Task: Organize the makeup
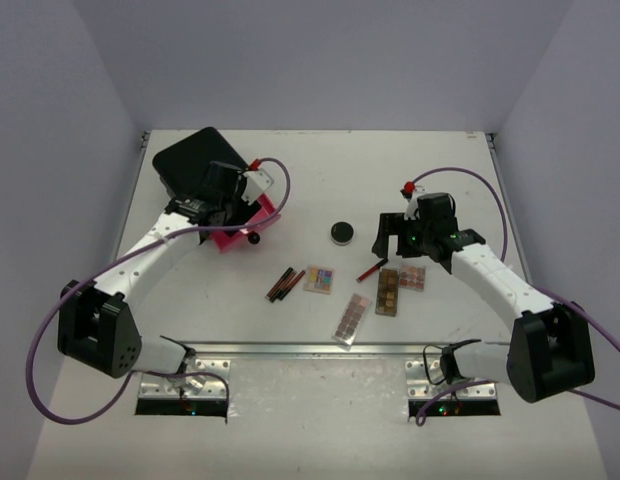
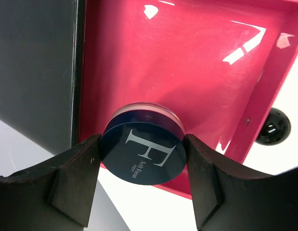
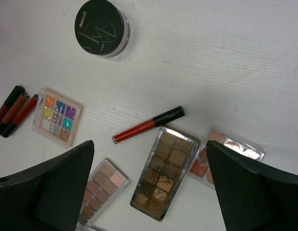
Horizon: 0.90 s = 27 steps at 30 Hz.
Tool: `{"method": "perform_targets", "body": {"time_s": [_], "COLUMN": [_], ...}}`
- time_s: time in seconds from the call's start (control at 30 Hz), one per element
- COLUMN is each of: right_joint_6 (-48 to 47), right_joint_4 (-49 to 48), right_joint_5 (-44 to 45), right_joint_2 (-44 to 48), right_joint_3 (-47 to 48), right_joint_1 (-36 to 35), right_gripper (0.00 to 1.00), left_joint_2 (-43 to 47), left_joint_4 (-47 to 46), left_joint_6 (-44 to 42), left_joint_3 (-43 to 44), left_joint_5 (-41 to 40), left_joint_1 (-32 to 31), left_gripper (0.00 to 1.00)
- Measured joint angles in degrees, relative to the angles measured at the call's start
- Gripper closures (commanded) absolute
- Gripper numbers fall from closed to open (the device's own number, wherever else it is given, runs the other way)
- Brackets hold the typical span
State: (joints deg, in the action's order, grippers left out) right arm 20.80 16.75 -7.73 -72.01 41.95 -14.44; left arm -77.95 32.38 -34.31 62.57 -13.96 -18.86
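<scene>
My left gripper is shut on a blue round compact marked with a large F. It holds the compact over the near rim of the open pink drawer. My right gripper hangs wide open above the table, holding nothing. Below it lie a red lip gloss, a long brown palette, a second long palette and a peach palette. A black round compact, a square multicolour palette and dark and red sticks lie further left.
The large black box stands at the back left with its pink drawer pulled out towards the centre. The drawer's black knob sticks out at its front. The loose cosmetics lie in a cluster between the two arms.
</scene>
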Motion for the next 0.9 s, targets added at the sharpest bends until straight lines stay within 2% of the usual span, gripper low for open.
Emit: {"method": "perform_targets", "body": {"time_s": [0.23, 0.4, 0.57, 0.9], "right_joint_6": [0.0, 0.0, 0.0, 0.0], "right_joint_4": [0.0, 0.0, 0.1, 0.2], "right_joint_5": [0.0, 0.0, 0.0, -0.1], "right_joint_2": [0.0, 0.0, 0.0, 0.0], "right_joint_3": [0.0, 0.0, 0.0, 0.0], "right_joint_1": [0.0, 0.0, 0.0, 0.0], "right_gripper": [0.01, 0.01, 0.01, 0.01], "left_joint_2": [-0.2, -0.2, -0.2, -0.2], "left_joint_4": [0.2, 0.2, 0.4, 0.5], "left_joint_6": [0.0, 0.0, -0.1, -0.1], "left_joint_3": [-0.7, -0.7, -0.7, -0.7], "left_joint_5": [0.0, 0.3, 0.9, 1.3], "left_joint_1": [0.9, 0.9, 0.9, 1.0], "left_gripper": [0.43, 0.30, 0.25, 0.24]}}
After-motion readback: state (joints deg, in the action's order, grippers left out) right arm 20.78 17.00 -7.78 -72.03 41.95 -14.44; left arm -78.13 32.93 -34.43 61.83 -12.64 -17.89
